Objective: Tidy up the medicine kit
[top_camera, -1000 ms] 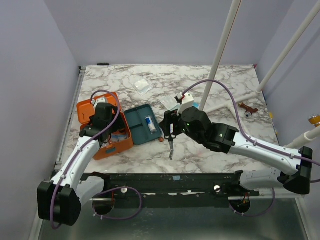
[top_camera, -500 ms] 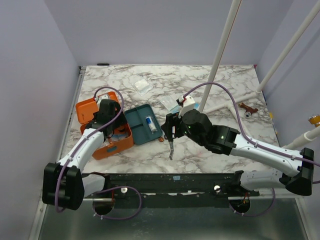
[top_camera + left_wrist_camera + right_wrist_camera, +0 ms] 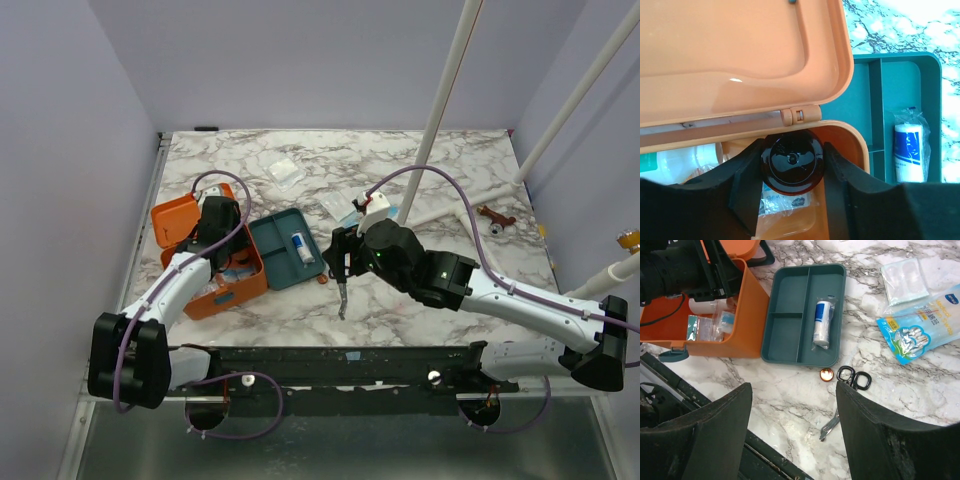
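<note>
The medicine kit is an orange box standing open, its lid tipped back. My left gripper reaches into the kit near the hinge, shut on a dark brown bottle that fills the gap between both fingers. From above, the left gripper hangs over the kit's back edge. Right of the kit lies a teal tray holding a wrapped gauze roll. My right gripper hovers open over bare marble, near black-handled scissors and a small copper cap.
Wipe packets and a white bottle lie inside the kit. A blue swab pack and a clear packet lie beyond the tray. White poles rise at the back right, near a reddish object.
My left gripper has narrowed from wide open onto the brown bottle and shifted slightly over the kit. The right arm has hardly moved.
</note>
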